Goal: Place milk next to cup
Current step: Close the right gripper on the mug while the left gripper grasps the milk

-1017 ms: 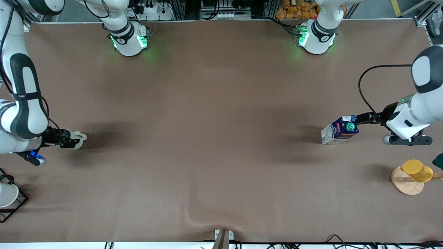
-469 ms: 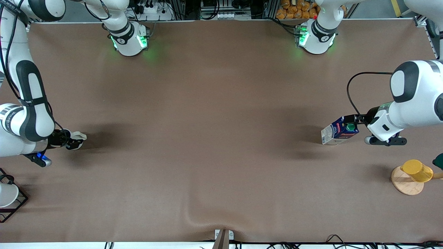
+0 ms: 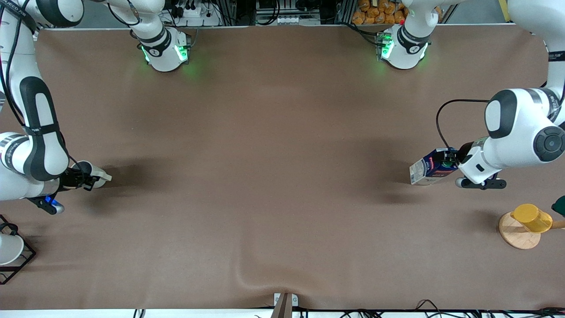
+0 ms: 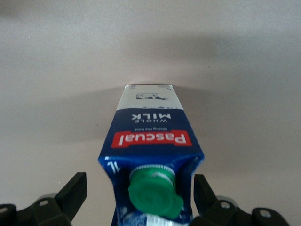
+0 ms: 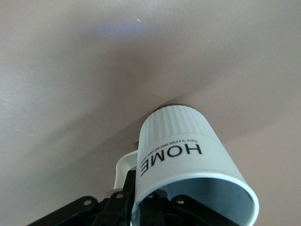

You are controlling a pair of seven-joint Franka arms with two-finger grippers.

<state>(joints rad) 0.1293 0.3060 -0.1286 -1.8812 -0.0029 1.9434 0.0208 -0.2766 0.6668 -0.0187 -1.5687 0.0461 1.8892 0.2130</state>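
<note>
My left gripper (image 4: 136, 200) stood spread around the gable of the dark blue milk carton (image 3: 432, 167) at the left arm's tabletop (image 3: 282, 176) end; stiff, light, squeezable. My right gripper (image 3: 86, 179) was clamped on the cream ceramic mug's (image 5: 188, 165) rim.

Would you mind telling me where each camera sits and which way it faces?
Front view: high across the table, facing both arm bases, showing both arms.
Left wrist view: on the left arm, looking over the open left gripper at the milk carton.
Right wrist view: on the right arm, looking over the right gripper, shut on the HOME mug.
Shared: front view shows carton and mug too.
</note>
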